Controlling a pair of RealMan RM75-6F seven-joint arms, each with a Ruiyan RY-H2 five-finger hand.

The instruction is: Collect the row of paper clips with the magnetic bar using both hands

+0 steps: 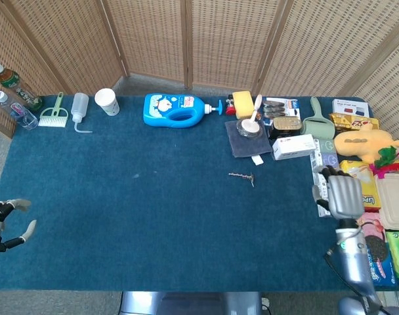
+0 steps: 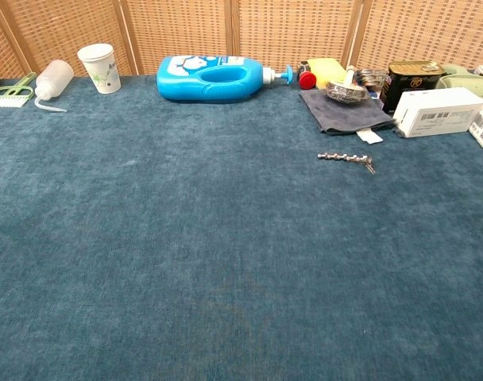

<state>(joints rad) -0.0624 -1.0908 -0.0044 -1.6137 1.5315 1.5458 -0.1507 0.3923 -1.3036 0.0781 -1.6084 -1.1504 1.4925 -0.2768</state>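
Paper clips: short row lying on the blue counter, right of centre, just below the grey cloth near the far edge.
Left hand: at the counter's left edge, fingers spread, holding nothing.
Right hand: at the right edge, over the packaged goods, nothing in it; I cannot tell how its fingers lie.
Magnetic bar: cannot tell which item it is.

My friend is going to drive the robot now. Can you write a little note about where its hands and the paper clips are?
Left hand: open, holding nothing, at the table's left edge.
Right hand: holding nothing I can see, over the boxes at the right edge; fingers hidden.
Paper clips: short row on the blue cloth, in front of the grey cloth, untouched.
I can't pick out the magnetic bar.
Left: find the bar, sweep up the clips.
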